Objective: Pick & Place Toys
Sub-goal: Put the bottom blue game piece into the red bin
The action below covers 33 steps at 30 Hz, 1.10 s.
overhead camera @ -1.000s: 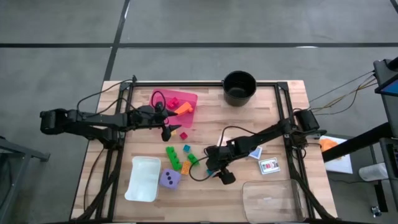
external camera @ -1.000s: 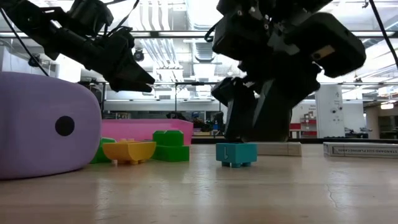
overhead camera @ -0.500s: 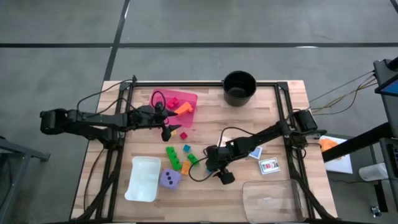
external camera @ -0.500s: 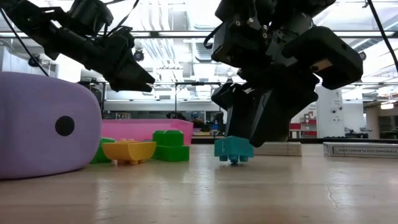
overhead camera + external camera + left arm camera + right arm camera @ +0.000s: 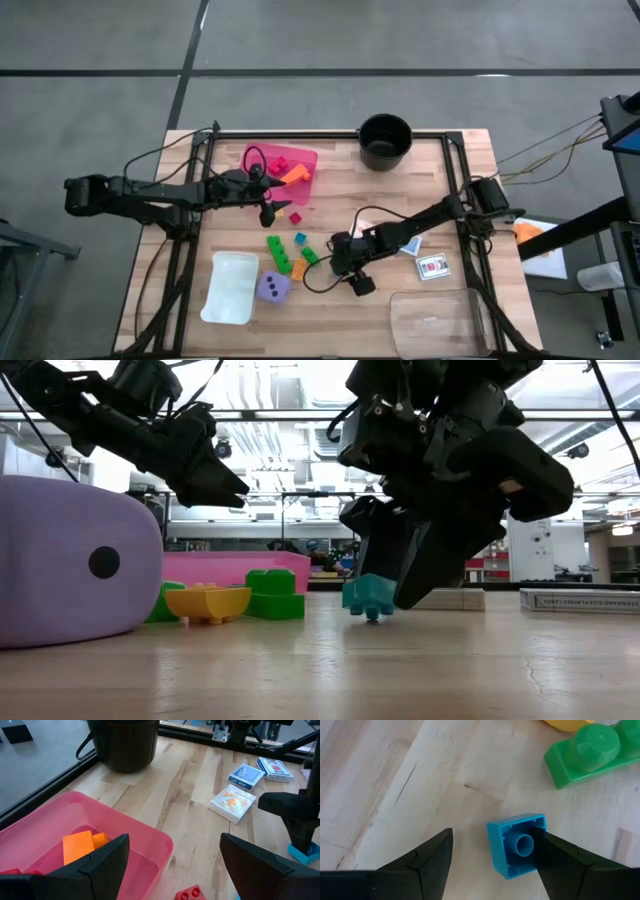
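Teal brick (image 5: pixel 516 845) touches 1 side of right jaws, parted.

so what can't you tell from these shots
- Right gripper: low view, whether it grips the tilted teal brick; only one finger touches it in its wrist view.
- Die: low view, cut off by the edge.
- Cards: print too small.
- Pot: inside too dark.

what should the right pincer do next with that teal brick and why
Probably re-centre and close. The right pincer stands open, and the teal brick lies tipped, hollow side toward the wrist camera, touching one finger with a wide gap to the other. In the low view the brick is tilted on the table, not lifted. I'd shift so it sits midway, then squeeze.
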{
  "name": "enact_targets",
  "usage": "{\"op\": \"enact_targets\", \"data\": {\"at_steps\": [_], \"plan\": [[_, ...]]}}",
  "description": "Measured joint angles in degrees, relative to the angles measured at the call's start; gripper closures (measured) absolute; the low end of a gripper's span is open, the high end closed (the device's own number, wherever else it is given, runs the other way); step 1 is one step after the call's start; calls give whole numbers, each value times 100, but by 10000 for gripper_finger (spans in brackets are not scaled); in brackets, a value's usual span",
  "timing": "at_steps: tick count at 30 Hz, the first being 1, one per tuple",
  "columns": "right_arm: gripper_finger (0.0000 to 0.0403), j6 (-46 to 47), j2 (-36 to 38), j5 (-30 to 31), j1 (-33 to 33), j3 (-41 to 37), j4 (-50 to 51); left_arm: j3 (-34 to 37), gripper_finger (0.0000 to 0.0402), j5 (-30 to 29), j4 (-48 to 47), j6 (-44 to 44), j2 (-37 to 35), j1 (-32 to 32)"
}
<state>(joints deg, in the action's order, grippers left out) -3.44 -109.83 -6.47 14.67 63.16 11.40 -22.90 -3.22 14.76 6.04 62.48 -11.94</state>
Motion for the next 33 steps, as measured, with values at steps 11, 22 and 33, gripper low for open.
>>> {"op": "enact_targets", "data": {"at_steps": [11,22,33], "plan": [[110,17,217,292,155,421,638,0,86,2,-10,0,0,0],[22,4,219,411,183,509,767,0,86,2,-63,-2,0,0],[20,-122,226,595,135,557,694,0,86,2,-63,-20,0,0]]}}
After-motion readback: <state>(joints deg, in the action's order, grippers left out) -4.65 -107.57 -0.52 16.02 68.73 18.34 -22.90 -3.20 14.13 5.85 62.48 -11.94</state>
